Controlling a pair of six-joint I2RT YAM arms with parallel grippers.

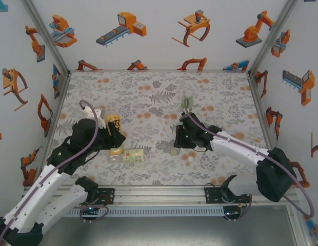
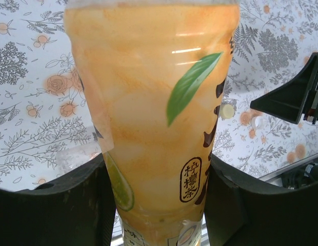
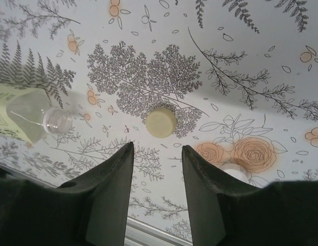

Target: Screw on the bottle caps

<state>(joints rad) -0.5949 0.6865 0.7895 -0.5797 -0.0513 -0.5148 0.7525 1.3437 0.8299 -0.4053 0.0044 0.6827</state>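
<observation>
Fern-and-rose print cloth covers the counter (image 1: 148, 92), boxed in by white walls (image 1: 148, 31) patterned with orange cartoon robot arms. At left of centre, the left arm (image 1: 51, 179) angles in from the near edge, its left fingers (image 2: 56, 215) clamped on either side of the yellow-orange bottle (image 2: 148, 102). Its label shows a green leaf, a lime slice and an oval reading 柠檬茶. The right arm (image 1: 236, 148) stretches low across the counter. The right fingers (image 3: 107, 200) are narrowly parted and hold nothing, with a pale yellow cap (image 3: 161, 122) on the cloth just ahead. 1 white cap (image 3: 232, 171) peeks from behind a finger. 1 uncapped clear bottle (image 3: 31, 115) lies on its side nearby, its pale label unreadable. The green-labelled bottle (image 1: 188, 101) sits farther back.
</observation>
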